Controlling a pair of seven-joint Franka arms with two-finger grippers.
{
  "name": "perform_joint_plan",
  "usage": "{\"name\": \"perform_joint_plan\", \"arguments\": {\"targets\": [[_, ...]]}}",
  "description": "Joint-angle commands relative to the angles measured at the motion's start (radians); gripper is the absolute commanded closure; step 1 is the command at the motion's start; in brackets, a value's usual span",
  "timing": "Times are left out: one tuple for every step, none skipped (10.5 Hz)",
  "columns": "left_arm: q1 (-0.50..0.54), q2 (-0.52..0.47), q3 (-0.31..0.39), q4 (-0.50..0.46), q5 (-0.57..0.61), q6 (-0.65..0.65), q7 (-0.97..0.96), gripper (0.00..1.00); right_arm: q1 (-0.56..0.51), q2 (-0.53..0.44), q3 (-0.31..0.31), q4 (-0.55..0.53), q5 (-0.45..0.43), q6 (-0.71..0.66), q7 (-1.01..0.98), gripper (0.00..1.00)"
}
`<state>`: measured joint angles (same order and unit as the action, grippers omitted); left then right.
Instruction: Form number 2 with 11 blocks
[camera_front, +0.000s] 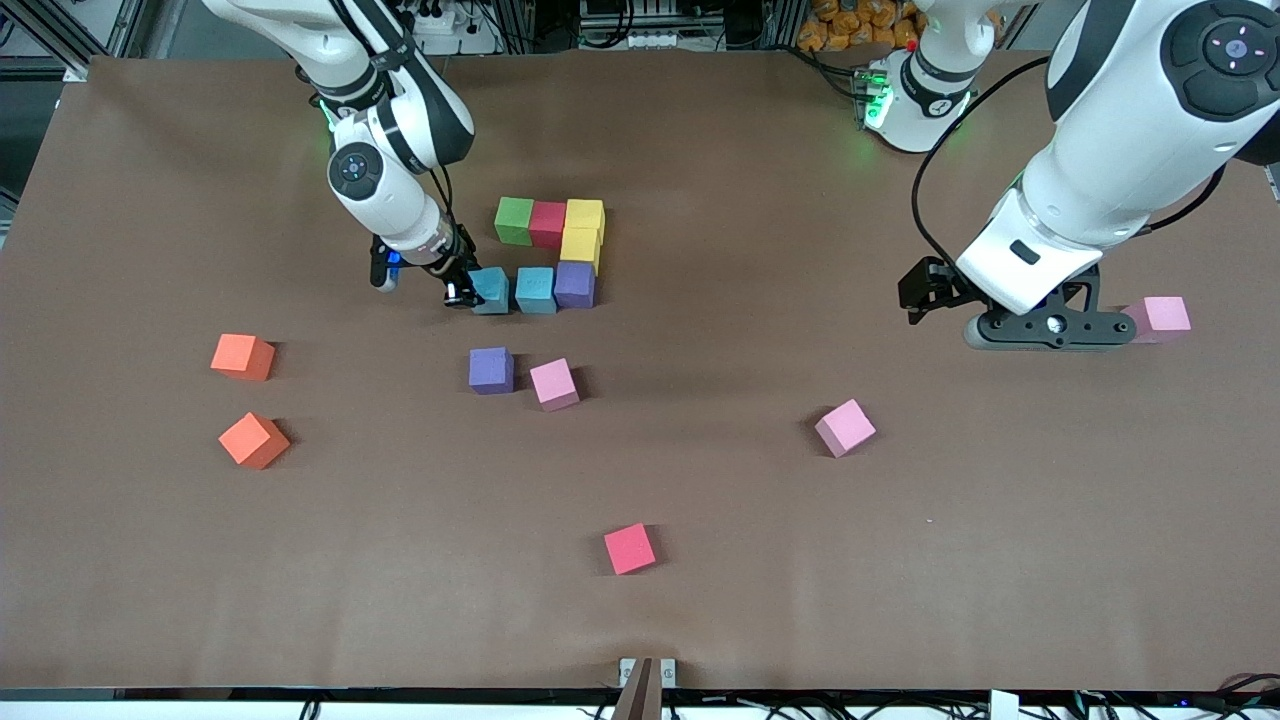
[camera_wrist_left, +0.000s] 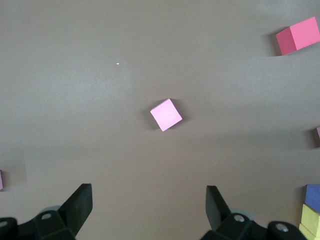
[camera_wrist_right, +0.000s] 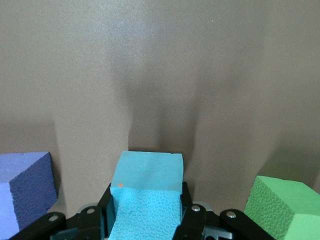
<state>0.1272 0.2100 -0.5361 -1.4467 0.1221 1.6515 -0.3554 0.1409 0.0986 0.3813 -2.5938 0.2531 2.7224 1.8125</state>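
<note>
A green, a red and a yellow block form a row. A second yellow block and a purple block run from it toward the front camera. Beside the purple block lie two light blue blocks in line. My right gripper is shut on the end one, low at the table. Loose on the table are a purple block and three pink blocks. My left gripper hangs open and empty beside the last of these.
Two orange cubes lie toward the right arm's end of the table. A pinkish-red cube sits near the front edge. A brown cloth covers the table.
</note>
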Motion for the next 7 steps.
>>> {"name": "perform_joint_plan", "arguments": {"targets": [[0.000, -0.017, -0.002, -0.009, -0.026, -0.009, -0.008, 0.00, 0.003, 0.007, 0.010, -0.025, 0.020, 0.049, 0.025, 1.00], [0.000, -0.015, -0.002, -0.009, -0.026, -0.009, -0.008, 0.00, 0.003, 0.012, 0.020, -0.025, 0.020, 0.049, 0.040, 1.00], [-0.001, -0.015, -0.002, -0.009, -0.026, -0.009, -0.008, 0.00, 0.003, 0.013, 0.033, -0.025, 0.020, 0.049, 0.047, 1.00], [-0.001, -0.017, -0.002, -0.009, -0.026, -0.009, -0.008, 0.00, 0.003, 0.015, 0.039, -0.023, 0.020, 0.049, 0.056, 1.00], [-0.001, -0.017, -0.004, -0.009, -0.026, -0.009, -0.008, 0.00, 0.003, 0.016, 0.050, -0.023, 0.020, 0.049, 0.063, 1.00], [-0.001, -0.015, -0.002, -0.009, -0.026, -0.009, -0.008, 0.00, 0.003, 0.016, 0.059, -0.023, 0.020, 0.049, 0.064, 1.00], [-0.001, -0.015, -0.002, -0.009, -0.026, -0.009, -0.008, 0.00, 0.003, 0.016, 0.060, -0.025, 0.020, 0.048, 0.064, 1.00]]}}
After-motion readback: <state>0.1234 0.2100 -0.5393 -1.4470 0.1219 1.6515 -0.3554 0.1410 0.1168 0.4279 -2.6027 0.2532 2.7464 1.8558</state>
